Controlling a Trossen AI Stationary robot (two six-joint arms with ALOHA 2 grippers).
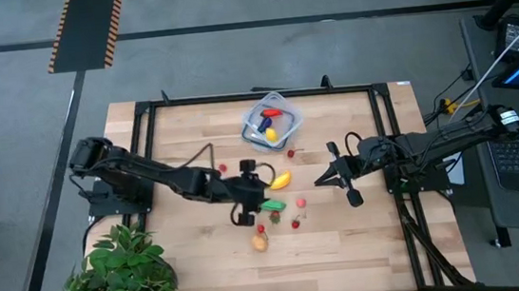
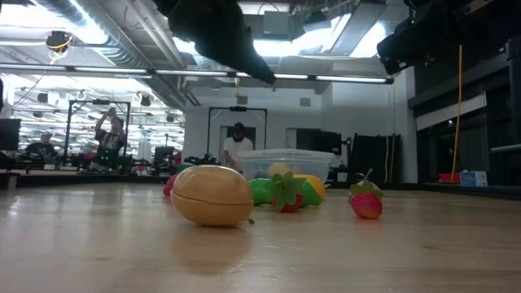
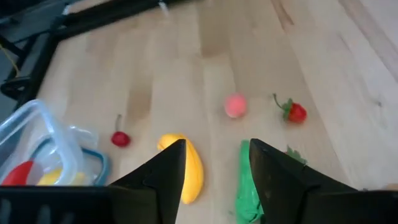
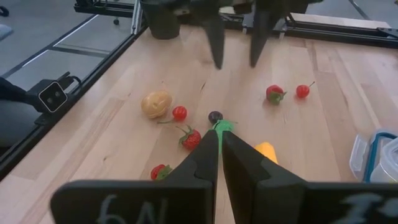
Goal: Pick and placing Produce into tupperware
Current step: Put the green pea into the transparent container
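Note:
The tupperware (image 1: 287, 114), clear with a bluish rim, stands at the table's far middle with red, yellow and blue pieces inside. Loose produce lies on the wood nearer the table's middle: a yellow banana (image 3: 191, 174), a green cucumber (image 3: 246, 186), a pink ball (image 3: 235, 106), a strawberry (image 3: 296, 112), a cherry (image 3: 120, 139) and a tan round piece (image 2: 212, 195). My left gripper (image 3: 214, 163) hangs open above the table, over the gap between banana and cucumber, touching nothing. My right gripper (image 4: 219, 146) waits shut and empty, to the right of the produce.
A leafy potted plant (image 1: 120, 278) stands at the near left corner. A black frame (image 1: 147, 113) runs around the tabletop. More red berries (image 4: 180, 112) lie near the tan piece. Bare wood lies along the near edge and at the far left.

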